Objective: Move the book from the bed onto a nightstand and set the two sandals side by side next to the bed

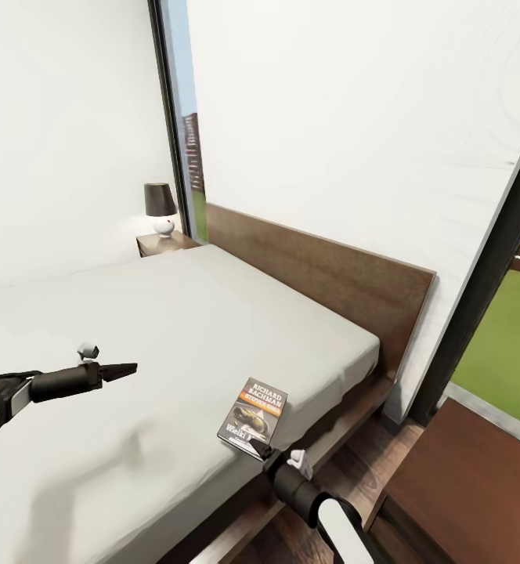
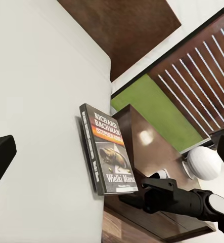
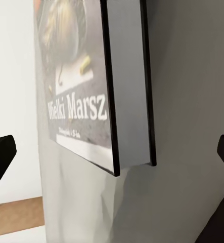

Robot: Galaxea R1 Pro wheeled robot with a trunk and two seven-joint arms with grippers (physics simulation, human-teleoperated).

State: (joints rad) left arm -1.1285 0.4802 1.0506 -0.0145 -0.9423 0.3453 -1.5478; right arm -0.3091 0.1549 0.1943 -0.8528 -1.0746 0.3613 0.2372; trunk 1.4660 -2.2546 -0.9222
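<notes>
The bed has a frame and headboard of dark brown wood with a fine straight grain and a matt finish, and its mattress looks like plain light-grey cloth, smooth and matt. The book has a printed paper cover with a slight sheen; in the right wrist view its page edge reads as flat pale grey paper. The nightstand is reddish-brown wood, glossy enough in the left wrist view to carry a bright highlight. The lamp has a matt dark shade and a glossy white base. The right gripper looks like matt black plastic. The floor is dark wood plank.
</notes>
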